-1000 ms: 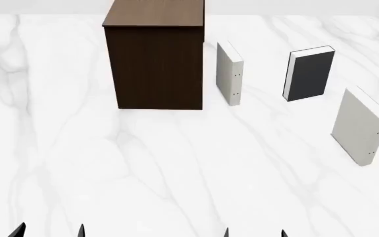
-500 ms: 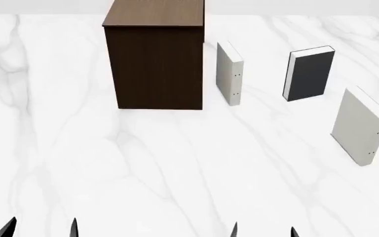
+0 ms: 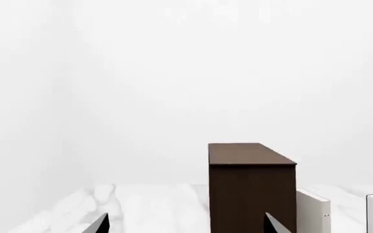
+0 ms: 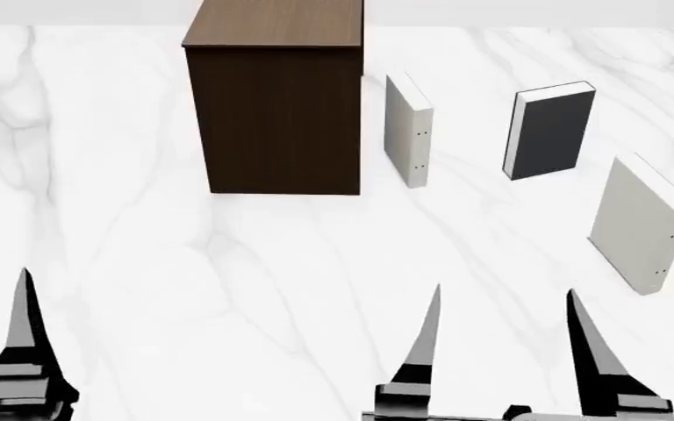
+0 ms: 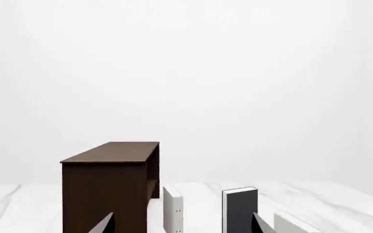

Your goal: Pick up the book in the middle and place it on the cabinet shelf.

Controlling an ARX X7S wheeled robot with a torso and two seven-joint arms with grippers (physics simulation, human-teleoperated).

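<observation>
The dark charcoal book stands upright on the white marble surface, between two pale books and to the right of the cabinet shelf. My right gripper is open, low in the head view, well short of the book. In the right wrist view the book shows beside the inside of one fingertip of the open right gripper. My left gripper is open and empty. Only one of its fingers shows in the head view. The cabinet shelf shows low in its wrist view, just right of centre.
A pale book stands close to the cabinet's right side. Another pale book stands nearer me at the far right. The marble surface stretches between the grippers and the cabinet.
Both grippers have come up and forward into the head view, their fingers showing much taller. The books and the cabinet have not moved.
</observation>
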